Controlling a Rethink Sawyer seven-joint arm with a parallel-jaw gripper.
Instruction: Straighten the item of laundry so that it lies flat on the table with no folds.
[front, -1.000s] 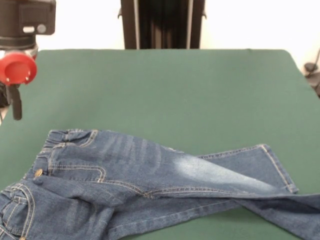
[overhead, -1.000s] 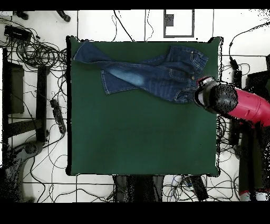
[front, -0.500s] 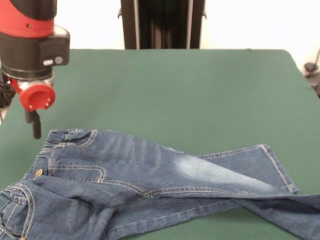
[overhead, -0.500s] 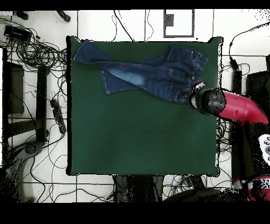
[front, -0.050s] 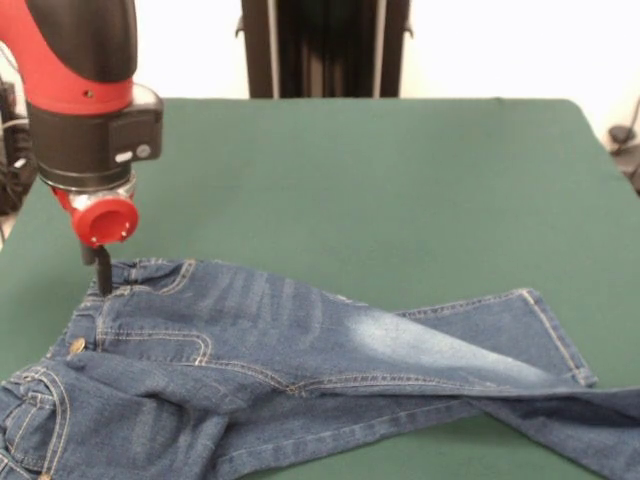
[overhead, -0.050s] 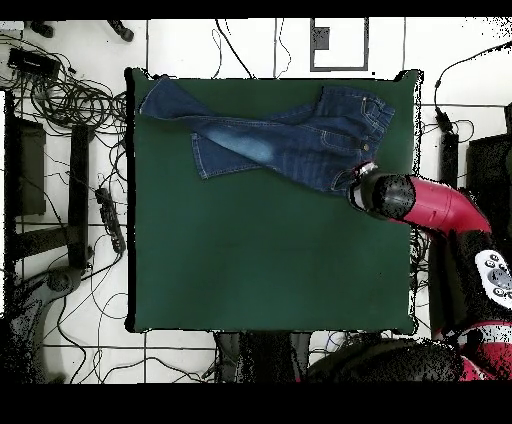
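Along the lower edge of the front view, the blue denim jeans with tan stitching and a faded whitish thigh patch (front, -0.050s: 300, 370) lie rumpled on the dark green felt tabletop (front, -0.050s: 400, 190), legs crossed at lower right, waistband at lower left. The red and black arm's jaws (front, -0.050s: 101, 268) touch the waistband; their opening cannot be told. In the overhead view, the jeans (overhead, -0.050s: 280, 135) sit at the tabletop's (overhead, -0.050s: 270, 260) upper edge, which the front view crops, and the arm's wrist hides the jaws.

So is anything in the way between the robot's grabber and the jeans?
Nothing visible. The gripper hangs right at the waistband corner of the jeans, with the denim right beside and below it.
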